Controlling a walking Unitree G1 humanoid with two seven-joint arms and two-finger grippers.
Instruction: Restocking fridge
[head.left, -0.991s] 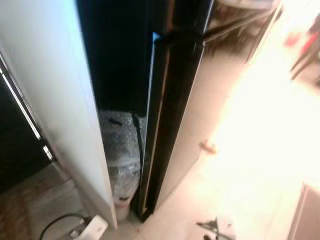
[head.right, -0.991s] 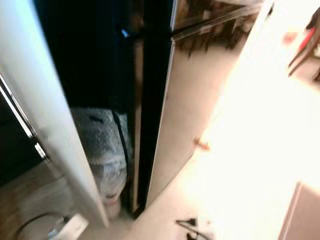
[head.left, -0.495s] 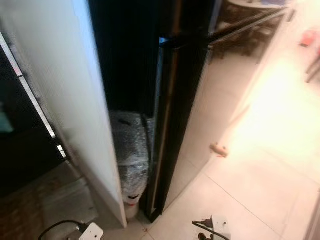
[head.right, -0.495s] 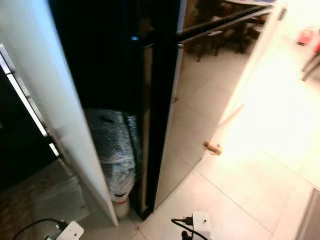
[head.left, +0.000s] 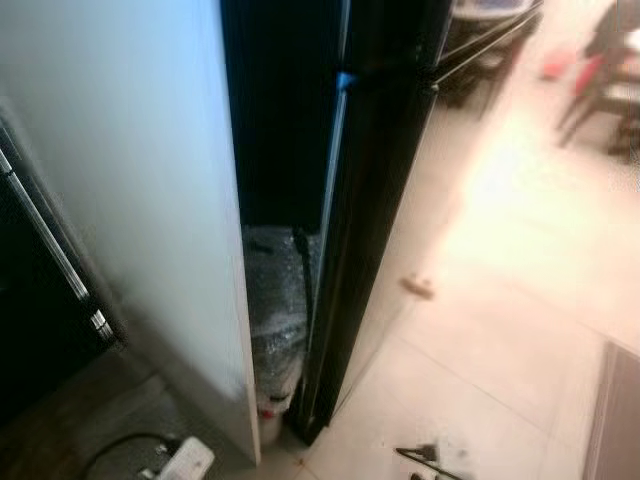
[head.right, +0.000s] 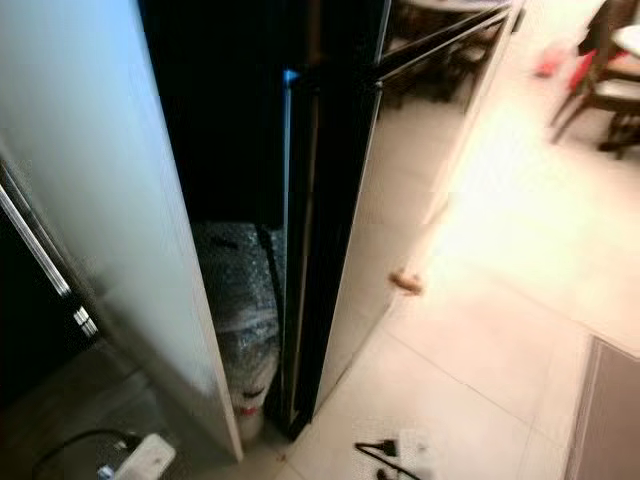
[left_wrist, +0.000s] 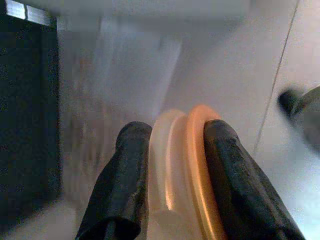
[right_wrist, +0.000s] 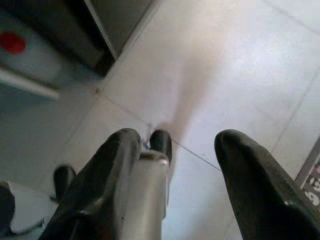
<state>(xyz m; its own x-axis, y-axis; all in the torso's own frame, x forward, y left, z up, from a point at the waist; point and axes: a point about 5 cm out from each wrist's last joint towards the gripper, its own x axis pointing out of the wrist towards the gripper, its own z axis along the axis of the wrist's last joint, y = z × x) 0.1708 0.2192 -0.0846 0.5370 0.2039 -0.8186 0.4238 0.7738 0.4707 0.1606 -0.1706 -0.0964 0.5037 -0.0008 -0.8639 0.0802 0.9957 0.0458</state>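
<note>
fridge door (head.right: 345, 200): glossy black, mirror-like, center frame | white panel (head.left: 140, 200): smooth matt, left of frame | bundle (head.left: 275, 300): crinkled bubble wrap, lower center | floor (head.right: 480, 340): smooth pale tile, slight sheen, right | lid (left_wrist: 192, 165): translucent orange-and-whitish plastic | fingers (right_wrist: 250, 190): matt black

The left eye view is soft with motion blur. Strong glare washes out the tiled floor (head.left: 520, 200) at the right, while the gap (head.left: 280, 120) beside the black fridge (head.right: 330, 250) sinks into near-black shadow. The left wrist view is smeared; the right wrist view is evenly lit.
</note>
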